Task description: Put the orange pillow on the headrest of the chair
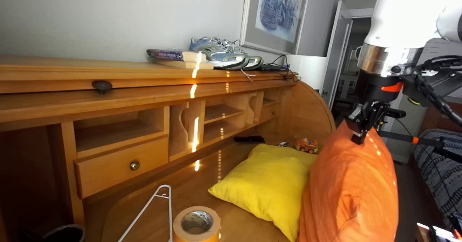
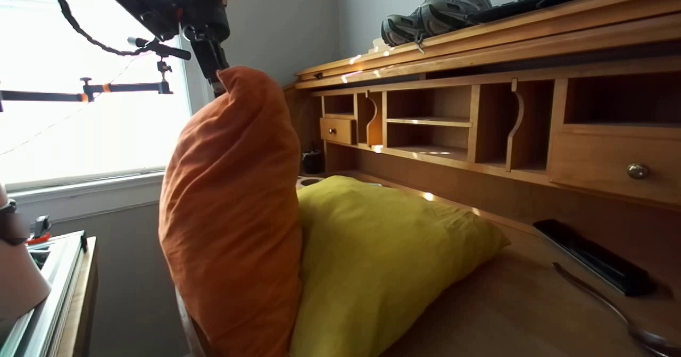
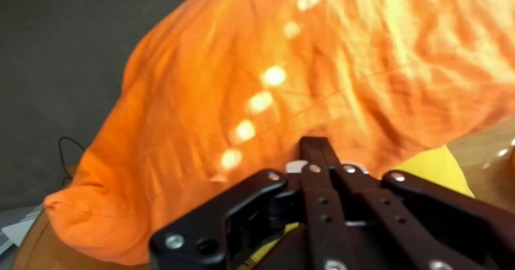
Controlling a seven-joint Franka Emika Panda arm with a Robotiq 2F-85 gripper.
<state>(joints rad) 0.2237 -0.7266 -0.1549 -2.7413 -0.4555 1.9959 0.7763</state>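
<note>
- Gripper (image 1: 358,138): black and hard-edged, its jaws pressed together at the upper edge of the orange pillow (image 1: 352,184), touching the cloth; whether a fold is nipped between them cannot be told.
- That pillow: plump, plain creased fabric, standing steeply on edge, a row of round light spots (image 3: 259,102) across it in the wrist view.
- Under its pointed corner there, a smooth, rounded brown edge (image 3: 38,246); what it belongs to is unclear.
- Yellow pillow (image 1: 270,184): soft, plain cloth, touching the orange pillow in both exterior views, lying on the desk (image 1: 240,218).
- Desk: honey-toned wood, boxy pigeonholes (image 1: 223,121), round metallic drawer knobs (image 1: 134,165).
- Near the yellow pillow, a tape roll (image 1: 196,218), a thick ring, just beside a thin white hanger (image 1: 170,215).
- On top, 2 laced shoes (image 1: 225,52) beside stacked books (image 1: 177,55).
</note>
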